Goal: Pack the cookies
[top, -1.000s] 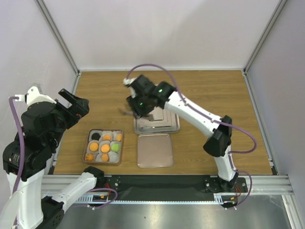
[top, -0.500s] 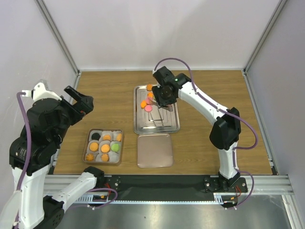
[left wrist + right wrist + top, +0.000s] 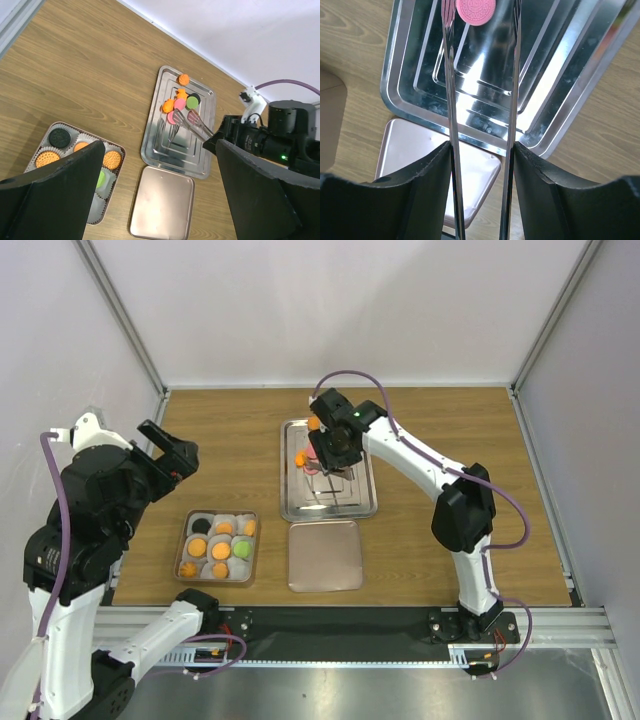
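Several cookies lie at the far end of the steel tray [image 3: 350,502]: orange ones [image 3: 314,423], two pink ones, a green one and a black one [image 3: 193,100]. My right gripper [image 3: 335,445] is shut on metal tongs [image 3: 451,100] and hovers over the tray. The tong arms are spread, and a pink cookie lies between their tips. More cookies sit in white paper cups in the small box [image 3: 185,530]. My left gripper [image 3: 165,455] is open and empty, high above the table's left side.
A flat metal lid [image 3: 324,556] lies on the wood table just in front of the tray, to the right of the box. The box also shows in the left wrist view [image 3: 46,131]. White walls enclose the table on three sides.
My right gripper with the tongs swung right over the tray's far end, uncovering the cookies, then came back slightly left over them. The left arm shifted a little.
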`<state>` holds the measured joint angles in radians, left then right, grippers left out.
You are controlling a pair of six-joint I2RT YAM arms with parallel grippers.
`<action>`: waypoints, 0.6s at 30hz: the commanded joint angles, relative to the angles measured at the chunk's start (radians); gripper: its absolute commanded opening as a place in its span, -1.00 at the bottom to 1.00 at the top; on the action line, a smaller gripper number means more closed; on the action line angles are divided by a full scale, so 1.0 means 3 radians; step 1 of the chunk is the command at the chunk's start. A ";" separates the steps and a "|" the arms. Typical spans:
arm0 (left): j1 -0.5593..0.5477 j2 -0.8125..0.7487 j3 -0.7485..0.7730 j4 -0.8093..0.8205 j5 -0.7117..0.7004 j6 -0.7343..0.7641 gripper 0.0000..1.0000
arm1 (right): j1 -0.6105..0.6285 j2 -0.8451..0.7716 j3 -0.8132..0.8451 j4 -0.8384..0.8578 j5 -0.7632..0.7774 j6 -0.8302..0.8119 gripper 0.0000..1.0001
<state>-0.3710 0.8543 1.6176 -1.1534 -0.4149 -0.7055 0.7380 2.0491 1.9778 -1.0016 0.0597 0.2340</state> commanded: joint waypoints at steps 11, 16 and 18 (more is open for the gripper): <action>-0.0011 -0.0046 0.0013 0.0040 0.0007 0.0035 0.99 | 0.0112 0.0195 0.0183 0.0061 0.0036 -0.0080 0.11; -0.0011 -0.0041 0.0013 0.0045 0.0002 0.0035 0.99 | 0.0122 0.0226 0.0203 0.0056 0.0062 -0.0080 0.07; -0.0011 -0.0041 0.0018 0.0040 0.0002 0.0035 0.99 | 0.0122 0.0236 0.0208 0.0035 0.0072 -0.0080 0.03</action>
<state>-0.3710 0.8474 1.6176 -1.1538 -0.4149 -0.7059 0.7719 2.1174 1.9907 -1.0000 0.0650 0.2245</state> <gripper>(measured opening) 0.996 0.528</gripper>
